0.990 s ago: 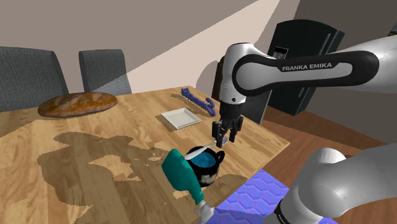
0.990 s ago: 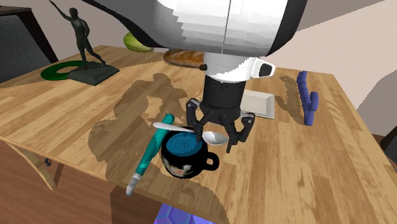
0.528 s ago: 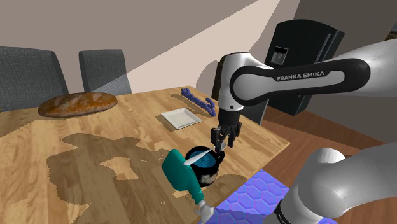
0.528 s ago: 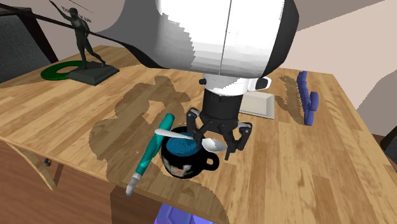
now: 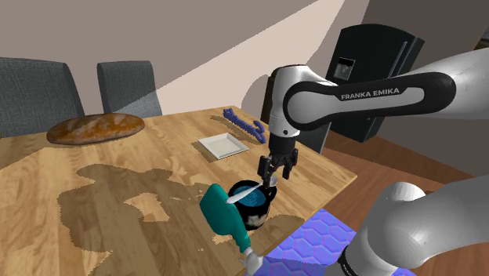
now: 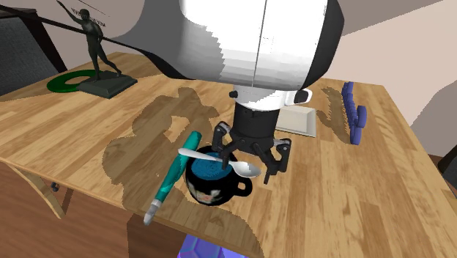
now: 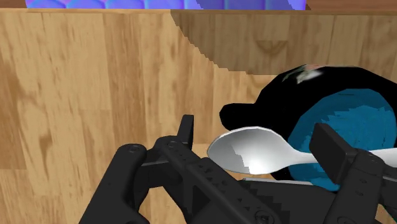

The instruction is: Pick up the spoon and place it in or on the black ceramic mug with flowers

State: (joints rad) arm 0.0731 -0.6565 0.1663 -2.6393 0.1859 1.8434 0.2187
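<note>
Okay, my gripper [image 6: 247, 163] hangs released, fingers apart, over the spoon [image 6: 218, 158] lying across the black mug [image 6: 212, 188] rim; teal tool [image 6: 176, 176] at the mug's 9 o'clock, second exterior view

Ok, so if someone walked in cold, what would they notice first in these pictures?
Probably the big white arm over the wooden table, its open tool just above a black mug near the table's edge, a silvery spoon lying across the rim. Then the teal object lying beside the mug, and the bread loaf at the far side by the chairs.
</note>
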